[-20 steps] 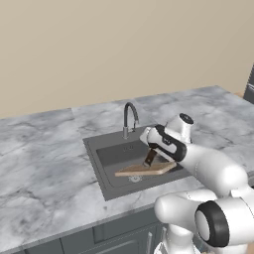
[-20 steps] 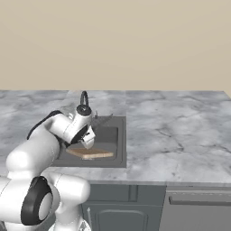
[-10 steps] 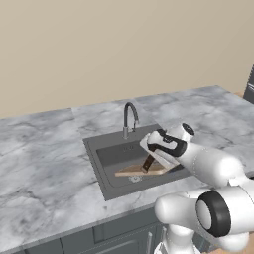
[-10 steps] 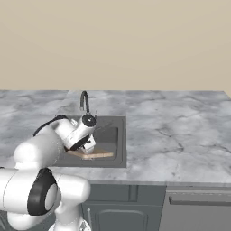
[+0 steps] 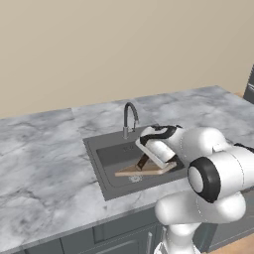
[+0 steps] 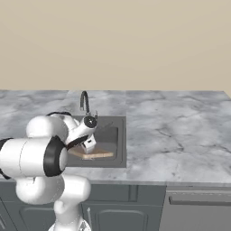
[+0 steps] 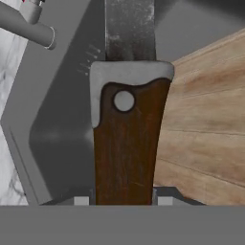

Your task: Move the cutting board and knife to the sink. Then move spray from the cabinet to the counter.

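My gripper (image 7: 123, 201) is shut on the knife's brown wooden handle (image 7: 125, 148). The grey blade (image 7: 129, 28) points away from the hand, down into the dark grey sink (image 7: 62, 119). The light-brown cutting board (image 7: 206, 115) lies tilted in the basin, just right of the knife. In the left base view the gripper (image 5: 149, 156) holds the knife (image 5: 142, 162) over the cutting board (image 5: 144, 170) inside the sink (image 5: 106, 158). In the right base view the gripper (image 6: 89, 144) hangs above the cutting board (image 6: 97, 154) in the sink (image 6: 115, 140). The spray is out of view.
The thin black arched faucet (image 5: 130, 116) stands at the back rim of the basin, close behind the hand. Grey-white marble counter (image 5: 44, 163) spreads to both sides of the sink. Dark base cabinets (image 6: 149, 203) run below the counter's front edge.
The hand has sunk slightly toward the board in the basin with the knife in it. The arm's elbow has risen higher. The board has stayed put.
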